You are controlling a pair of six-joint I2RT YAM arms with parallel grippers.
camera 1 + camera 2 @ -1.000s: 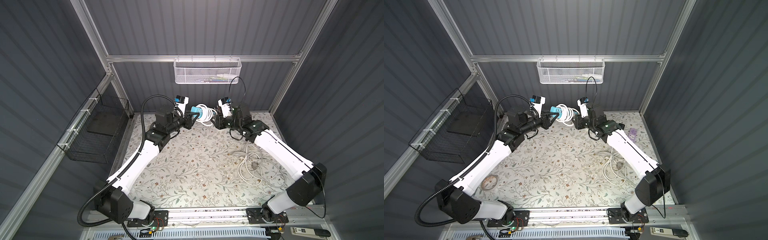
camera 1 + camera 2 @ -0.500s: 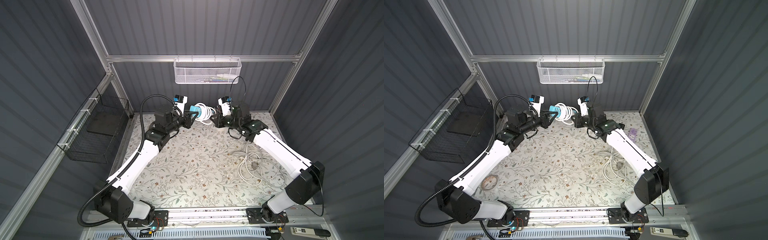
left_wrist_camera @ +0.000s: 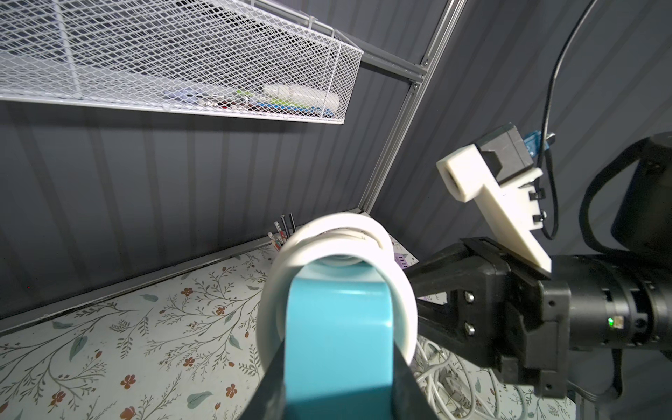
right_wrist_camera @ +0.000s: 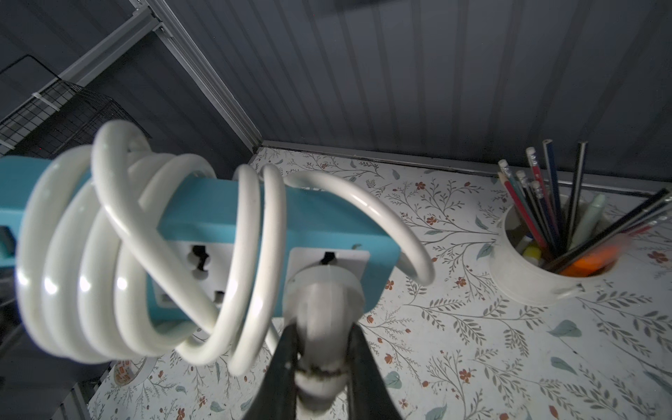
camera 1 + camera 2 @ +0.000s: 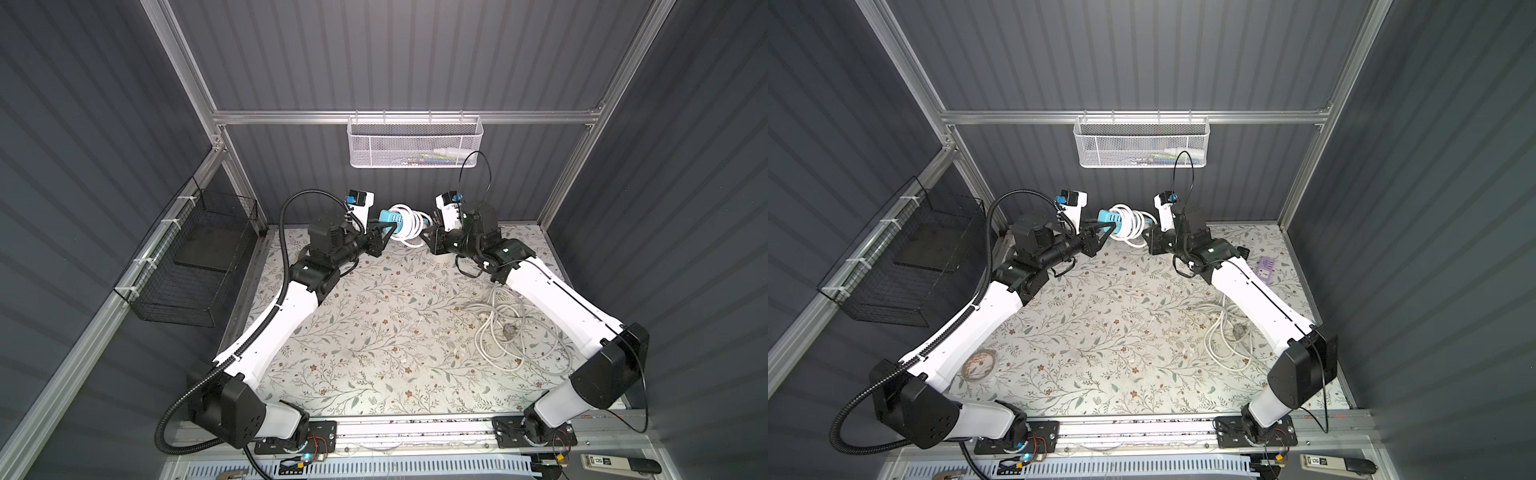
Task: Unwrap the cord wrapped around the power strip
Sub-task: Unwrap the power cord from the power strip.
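Observation:
A light blue power strip (image 5: 387,215) (image 5: 1105,216) (image 4: 218,211) hangs in the air near the back wall, with a white cord (image 5: 405,222) (image 5: 1128,222) (image 4: 109,218) coiled round it in several loops. My left gripper (image 5: 385,227) (image 5: 1106,227) (image 3: 336,363) is shut on one end of the strip (image 3: 338,327). The cord's white plug (image 4: 323,291) sits in a socket at the strip's other end. My right gripper (image 5: 426,235) (image 5: 1144,235) (image 4: 322,349) is shut on that plug. In the left wrist view the coil (image 3: 338,232) hides the plug.
A loose pile of white cable (image 5: 507,332) (image 5: 1229,332) lies under the right arm. A purple strip (image 5: 1266,268) lies at the right wall, and a white cup of pencils (image 4: 545,269) at the back. A tape roll (image 5: 980,365) lies front left. A white mesh basket (image 5: 415,141) hangs above.
My right gripper's jaws have closed onto the plug. The left gripper has kept its hold on the strip, and both arms have barely shifted.

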